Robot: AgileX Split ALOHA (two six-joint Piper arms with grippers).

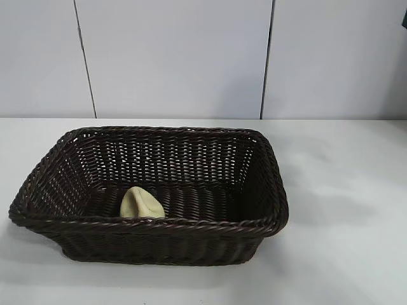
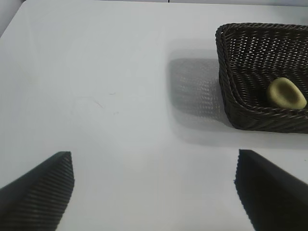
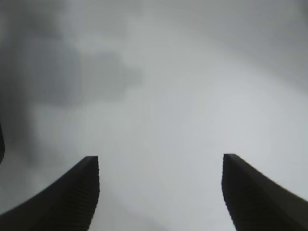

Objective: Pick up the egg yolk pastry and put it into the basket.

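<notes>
The egg yolk pastry (image 1: 142,204), a small pale cream-yellow lump, lies on the floor of the basket (image 1: 267,159) near its front wall. The basket is dark brown woven wicker and stands on the white table. In the left wrist view the pastry (image 2: 286,93) shows inside a corner of the basket (image 2: 226,91). My left gripper (image 2: 155,166) is open over bare table, well away from the basket, with nothing between its fingers. My right gripper (image 3: 160,168) is open too, over bare white surface, holding nothing. Neither arm appears in the exterior view.
White tabletop (image 1: 343,210) surrounds the basket on all sides. A pale panelled wall (image 1: 178,57) rises behind the table's far edge. The basket casts a shadow (image 2: 192,86) on the table beside it.
</notes>
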